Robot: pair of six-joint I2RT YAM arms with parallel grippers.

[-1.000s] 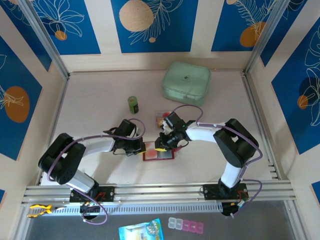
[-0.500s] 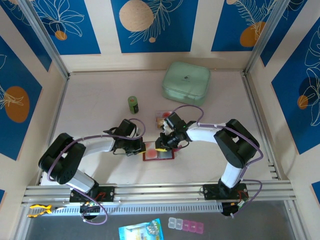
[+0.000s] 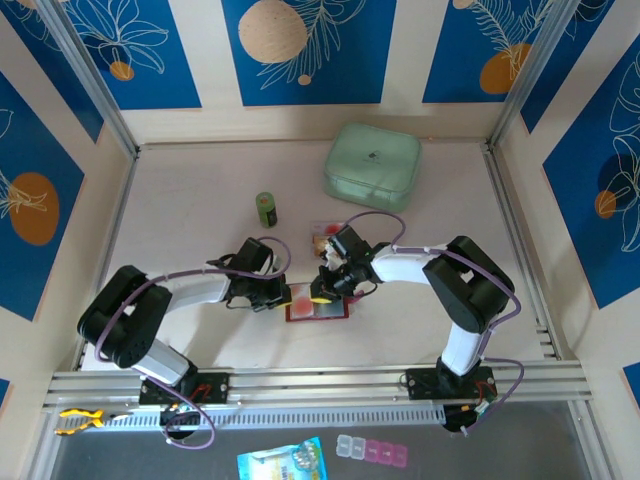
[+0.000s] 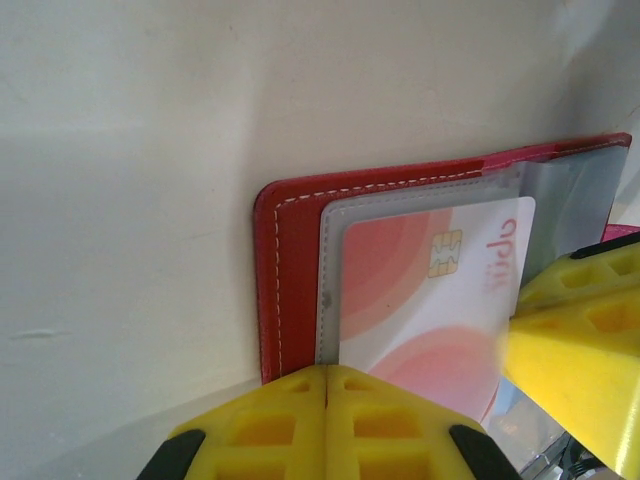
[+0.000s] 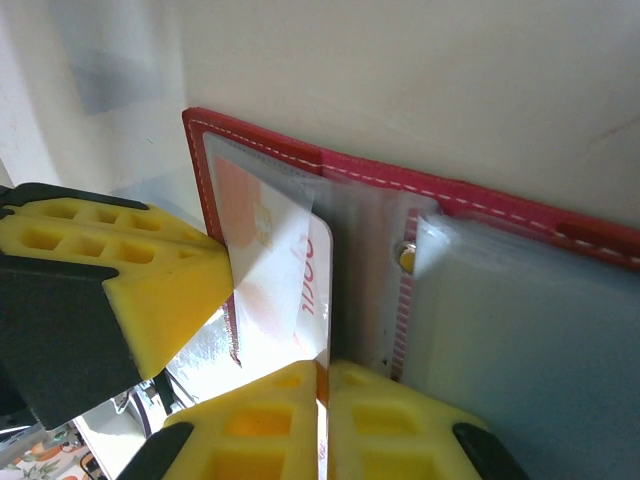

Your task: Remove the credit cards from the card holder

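The red card holder (image 3: 318,311) lay open on the table (image 3: 200,210) between the two arms, toward the near side and well apart from the mint-green case (image 3: 372,165). The left gripper (image 4: 327,385), jaws closed together, pressed its tips at the holder's edge, while the right gripper (image 5: 324,385) was closing on the corner of a pale, pink-banded credit card (image 5: 285,275) lying partly out of its clear pocket.

right gripper (image 5: 322,378), slightly apart 1 second ago, now closing on the credit card (image 5: 305,285) edge
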